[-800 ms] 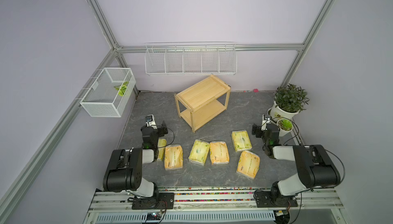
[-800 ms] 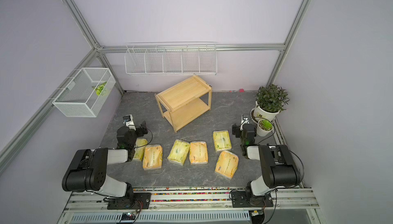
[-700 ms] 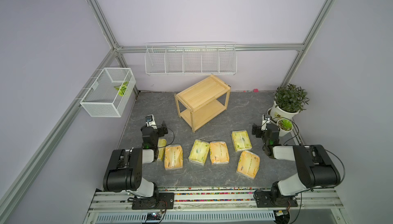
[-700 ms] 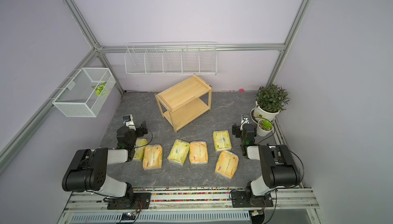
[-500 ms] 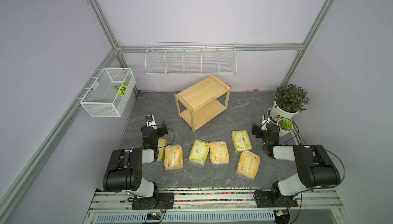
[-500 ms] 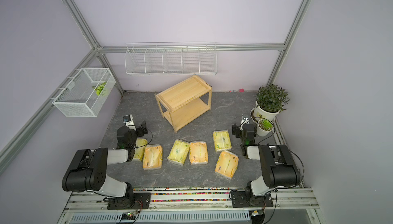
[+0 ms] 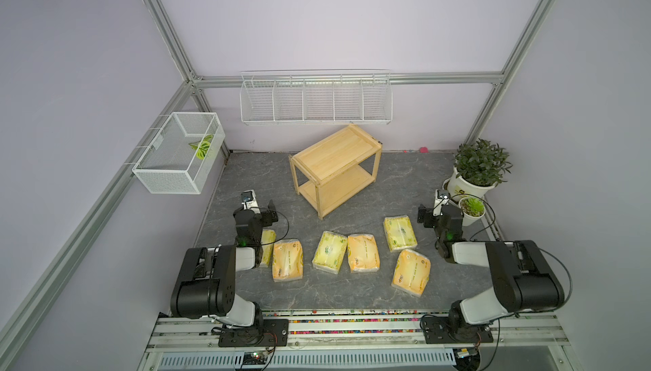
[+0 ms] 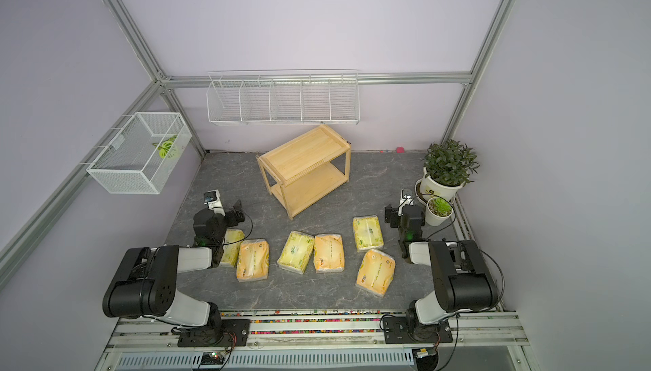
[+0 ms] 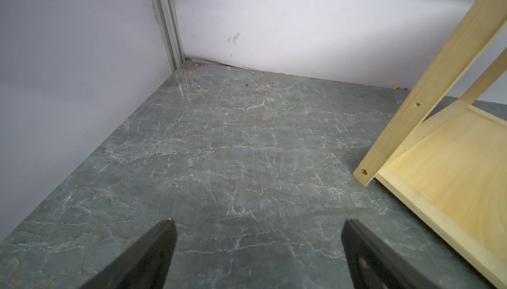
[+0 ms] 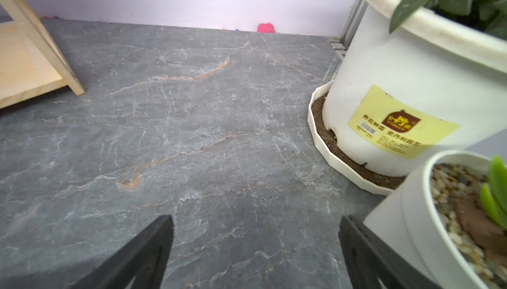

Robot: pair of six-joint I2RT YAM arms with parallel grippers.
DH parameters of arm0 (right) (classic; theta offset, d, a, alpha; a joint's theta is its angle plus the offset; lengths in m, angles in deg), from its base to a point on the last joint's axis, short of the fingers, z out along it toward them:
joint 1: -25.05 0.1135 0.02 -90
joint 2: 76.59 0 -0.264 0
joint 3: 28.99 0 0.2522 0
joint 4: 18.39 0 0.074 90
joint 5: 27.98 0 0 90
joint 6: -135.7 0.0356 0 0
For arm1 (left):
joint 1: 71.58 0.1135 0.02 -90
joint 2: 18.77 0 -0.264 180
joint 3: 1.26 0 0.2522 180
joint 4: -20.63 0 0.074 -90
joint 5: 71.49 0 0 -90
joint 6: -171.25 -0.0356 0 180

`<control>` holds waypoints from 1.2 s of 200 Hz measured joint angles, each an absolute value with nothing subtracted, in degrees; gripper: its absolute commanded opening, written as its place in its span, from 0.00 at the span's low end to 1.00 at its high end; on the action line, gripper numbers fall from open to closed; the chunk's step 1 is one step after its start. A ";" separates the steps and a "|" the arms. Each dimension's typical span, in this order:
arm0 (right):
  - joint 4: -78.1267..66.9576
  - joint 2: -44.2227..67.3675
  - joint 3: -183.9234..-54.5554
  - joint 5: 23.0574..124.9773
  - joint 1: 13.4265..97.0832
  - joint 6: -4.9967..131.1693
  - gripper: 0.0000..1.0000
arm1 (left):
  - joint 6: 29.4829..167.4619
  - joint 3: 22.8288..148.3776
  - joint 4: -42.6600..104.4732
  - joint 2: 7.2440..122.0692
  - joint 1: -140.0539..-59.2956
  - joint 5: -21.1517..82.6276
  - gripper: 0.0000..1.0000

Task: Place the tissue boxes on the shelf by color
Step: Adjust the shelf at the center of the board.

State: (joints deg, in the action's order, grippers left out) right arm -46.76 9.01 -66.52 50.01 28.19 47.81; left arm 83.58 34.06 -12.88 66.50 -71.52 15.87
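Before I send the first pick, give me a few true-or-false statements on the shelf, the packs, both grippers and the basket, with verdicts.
1. No tissue pack lies on the shelf yet. True.
2. The right gripper is shut on an orange pack. False: its jaws stand open with nothing between them.
3. In the middle of the row, an orange pack lies right beside a yellow-green pack. True.
4. The left gripper is shut. False: its jaws stand open and hold nothing.
5. The mesh basket on the side rail holds nothing. False: a green leaf-like thing lies in it.
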 measured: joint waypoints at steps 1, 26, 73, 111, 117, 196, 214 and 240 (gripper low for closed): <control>-46.43 8.57 -66.52 49.94 28.17 47.79 0.99 | 83.58 34.08 -12.66 66.33 -71.52 15.83 1.00; -33.28 -0.98 -71.20 48.06 28.19 50.56 0.99 | 83.75 37.56 -3.98 59.68 -71.52 15.37 1.00; -7.07 -9.66 -89.16 45.90 26.62 69.23 0.99 | 88.74 46.72 14.77 46.72 -72.37 14.87 1.00; 8.97 0.29 -105.55 62.71 25.78 75.96 0.95 | 97.22 54.74 31.78 42.28 -78.10 14.50 1.00; 11.49 3.98 -109.80 66.82 25.83 77.01 0.94 | 99.01 55.87 34.20 41.89 -79.15 14.87 1.00; 23.31 34.85 -138.17 96.10 28.12 92.62 0.92 | 111.56 62.65 48.80 41.69 -82.86 22.08 1.00; 24.58 40.31 -143.54 98.33 29.19 95.13 0.92 | 111.95 63.90 49.96 42.15 -82.86 22.74 1.00; 25.78 46.98 -149.68 99.60 30.24 98.17 0.92 | 112.17 65.43 50.57 43.73 -82.86 23.50 1.00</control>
